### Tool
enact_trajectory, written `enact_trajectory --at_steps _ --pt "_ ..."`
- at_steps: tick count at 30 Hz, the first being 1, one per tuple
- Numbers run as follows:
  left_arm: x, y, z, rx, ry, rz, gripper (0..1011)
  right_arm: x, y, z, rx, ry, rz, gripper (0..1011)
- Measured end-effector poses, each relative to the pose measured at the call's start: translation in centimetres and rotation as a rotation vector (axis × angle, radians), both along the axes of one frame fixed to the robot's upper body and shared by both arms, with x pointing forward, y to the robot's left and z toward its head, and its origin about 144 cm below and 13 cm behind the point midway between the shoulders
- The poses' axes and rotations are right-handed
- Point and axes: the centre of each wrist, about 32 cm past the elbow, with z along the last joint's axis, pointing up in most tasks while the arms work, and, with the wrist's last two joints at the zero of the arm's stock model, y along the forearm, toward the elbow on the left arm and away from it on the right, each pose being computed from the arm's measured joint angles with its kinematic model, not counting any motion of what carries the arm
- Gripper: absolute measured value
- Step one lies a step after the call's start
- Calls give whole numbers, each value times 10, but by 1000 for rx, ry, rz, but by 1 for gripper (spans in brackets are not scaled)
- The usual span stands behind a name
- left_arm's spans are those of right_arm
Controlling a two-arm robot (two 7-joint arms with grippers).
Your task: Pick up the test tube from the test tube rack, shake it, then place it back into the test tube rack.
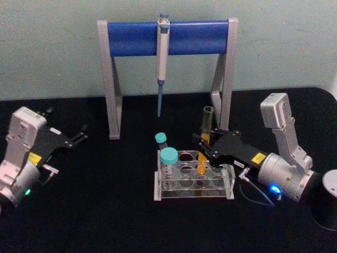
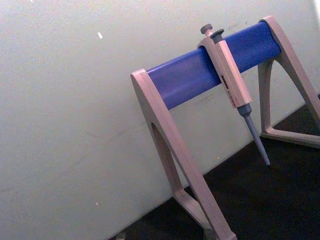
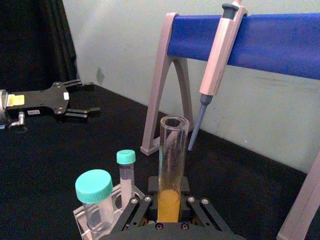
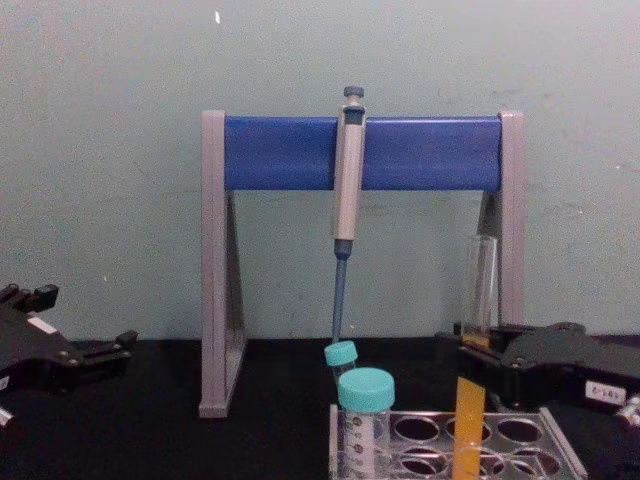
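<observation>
The tall clear glass test tube (image 1: pixel 204 141) is held in the right hand at the low clear plastic test tube rack (image 1: pixel 192 178), right of two teal-capped tubes (image 1: pixel 168 157). The grey-and-blue pipette stand (image 1: pixel 167 38) stands farther back.

There is 1 test tube (image 1: pixel 205 138) with orange-yellow liquid in the right hand and 1 test tube rack (image 1: pixel 192 182) on the black tabletop (image 1: pixel 105 211). The rack shows 2 rows of 4 round holes, so 8 holes, though its right end is partly hidden. 2 teal-capped tubes (image 1: pixel 169 163) stand at its left end. Far behind stands 1 pipette stand (image 1: pixel 167 38) with 1 pipette (image 1: pixel 162 58) on it. 2 hands show: left hand (image 1: pixel 79 136), right hand (image 1: pixel 202 146).
</observation>
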Motion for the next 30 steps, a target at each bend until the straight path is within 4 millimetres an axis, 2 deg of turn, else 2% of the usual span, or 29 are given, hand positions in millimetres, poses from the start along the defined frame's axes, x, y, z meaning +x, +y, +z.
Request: enact_trajectory --at_steps 30 --pt "0 0 0 0 0 0 1001 2 1 -8 -16 22 -7 230"
